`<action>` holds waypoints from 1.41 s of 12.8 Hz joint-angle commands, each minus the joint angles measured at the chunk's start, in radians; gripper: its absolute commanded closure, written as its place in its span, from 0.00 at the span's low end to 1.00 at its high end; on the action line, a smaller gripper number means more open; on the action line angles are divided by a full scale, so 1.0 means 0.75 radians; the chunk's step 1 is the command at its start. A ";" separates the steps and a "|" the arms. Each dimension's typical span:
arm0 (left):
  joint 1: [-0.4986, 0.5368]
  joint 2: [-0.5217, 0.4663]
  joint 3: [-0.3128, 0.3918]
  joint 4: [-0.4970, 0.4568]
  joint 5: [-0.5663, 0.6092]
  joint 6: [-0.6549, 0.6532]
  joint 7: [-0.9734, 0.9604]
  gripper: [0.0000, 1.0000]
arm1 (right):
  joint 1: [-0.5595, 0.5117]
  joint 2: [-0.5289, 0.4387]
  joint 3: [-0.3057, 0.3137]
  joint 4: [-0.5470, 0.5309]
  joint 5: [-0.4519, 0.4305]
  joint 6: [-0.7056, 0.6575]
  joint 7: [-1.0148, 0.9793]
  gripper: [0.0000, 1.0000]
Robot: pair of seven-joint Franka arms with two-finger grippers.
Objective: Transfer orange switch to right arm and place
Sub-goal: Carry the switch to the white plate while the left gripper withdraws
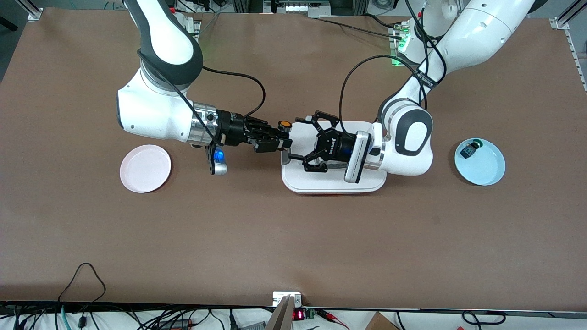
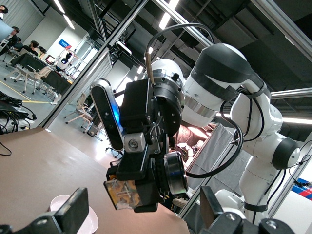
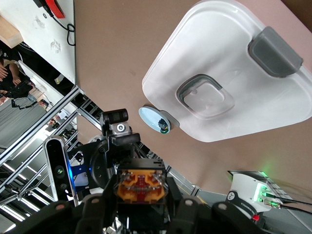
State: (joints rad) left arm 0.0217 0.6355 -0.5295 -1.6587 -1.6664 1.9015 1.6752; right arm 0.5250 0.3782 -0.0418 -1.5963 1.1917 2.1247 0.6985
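Reaching level from opposite ends, meeting over the white lidded container [image 1: 321, 183] at mid-table. Left gripper [image 1: 306, 143] spread wide, holding nothing. Right gripper [image 1: 280, 137] of the right arm [image 1: 156, 110] pressed together, pinching the orange switch [image 1: 285, 124], round orange cap up, over the container's edge toward the left arm's end. Smooth pink plate [image 1: 145, 168] and pale blue plate [image 1: 479, 162] toward either end. Matte brown table [image 1: 293, 238], cables along its near edge.
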 commanded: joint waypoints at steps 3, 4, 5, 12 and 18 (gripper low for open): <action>0.069 -0.062 0.000 0.002 0.165 -0.046 -0.248 0.00 | -0.068 -0.013 -0.006 0.013 -0.014 -0.073 -0.046 0.90; 0.087 -0.070 -0.002 0.035 0.262 -0.052 -0.363 0.00 | -0.096 -0.018 -0.008 0.014 -0.071 -0.139 -0.064 0.90; 0.104 -0.078 -0.002 0.045 0.358 -0.097 -0.471 0.00 | -0.141 -0.024 -0.006 0.014 -0.140 -0.172 -0.084 0.90; 0.210 -0.123 0.009 0.207 0.914 -0.383 -1.187 0.00 | -0.291 -0.122 0.001 -0.086 -0.868 -0.411 -0.673 0.90; 0.347 -0.150 -0.004 0.434 1.490 -0.782 -1.648 0.00 | -0.403 -0.128 -0.002 -0.285 -1.455 -0.254 -0.972 0.90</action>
State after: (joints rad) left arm 0.2752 0.5462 -0.5230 -1.3983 -0.6680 1.3924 0.5617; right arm 0.2425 0.3095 -0.0545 -1.7318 0.1768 1.8699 0.0150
